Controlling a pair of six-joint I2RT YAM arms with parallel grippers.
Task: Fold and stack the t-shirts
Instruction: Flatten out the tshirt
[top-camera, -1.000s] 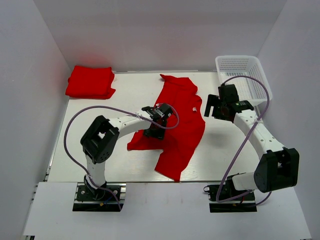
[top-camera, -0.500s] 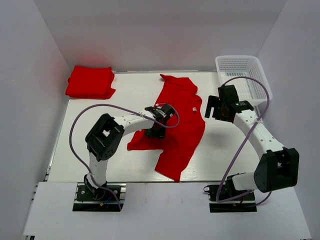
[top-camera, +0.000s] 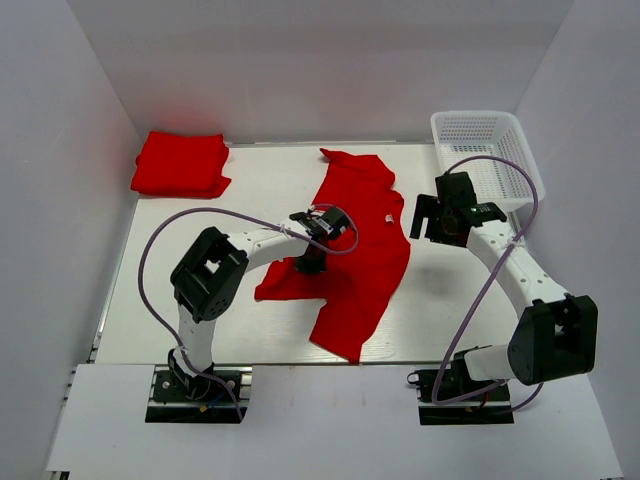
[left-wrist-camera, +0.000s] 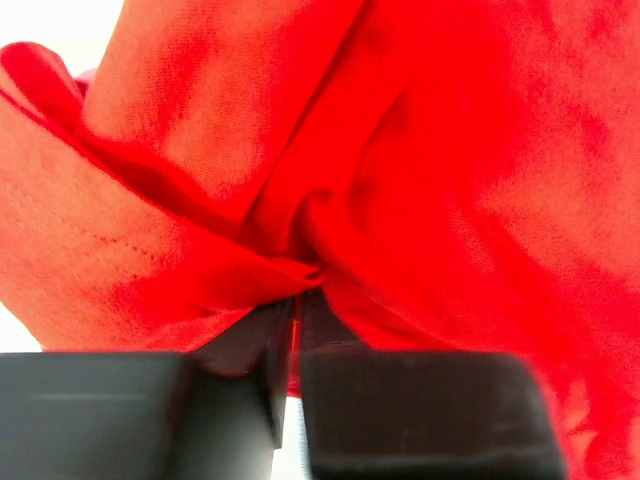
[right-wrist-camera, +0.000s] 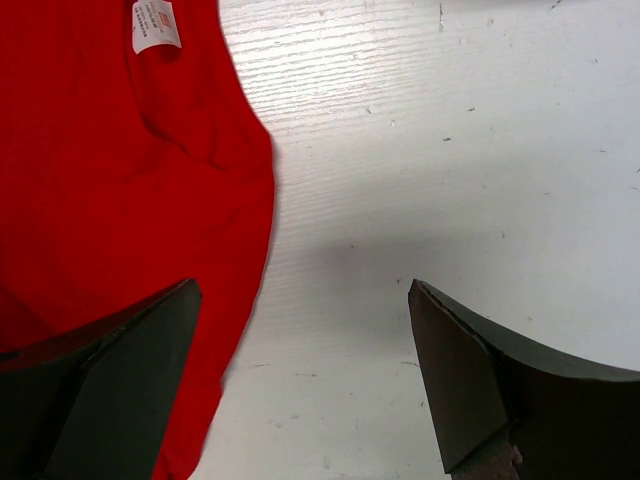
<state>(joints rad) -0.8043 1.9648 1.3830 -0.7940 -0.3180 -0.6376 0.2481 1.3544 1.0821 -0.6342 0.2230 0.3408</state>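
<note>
A bright red t-shirt (top-camera: 365, 245) lies crumpled and partly spread in the middle of the table, its small white neck tag (top-camera: 388, 218) facing up. My left gripper (top-camera: 311, 260) is down on the shirt's left side; in the left wrist view its jaws (left-wrist-camera: 298, 305) are pinched together with a fold of red fabric (left-wrist-camera: 250, 270) caught between them. My right gripper (top-camera: 426, 216) hovers just off the shirt's right edge, wide open and holding nothing (right-wrist-camera: 303, 290); the shirt's edge (right-wrist-camera: 130, 200) lies under its left finger. A folded pile of red t-shirts (top-camera: 180, 163) rests at the back left.
A white plastic mesh basket (top-camera: 485, 140) stands at the back right, close behind the right arm. White walls enclose the table on three sides. Bare white tabletop (right-wrist-camera: 450, 150) lies to the right of the shirt.
My left gripper has shifted slightly over the shirt's left side and closed from open onto a fold of fabric. The right arm has barely moved.
</note>
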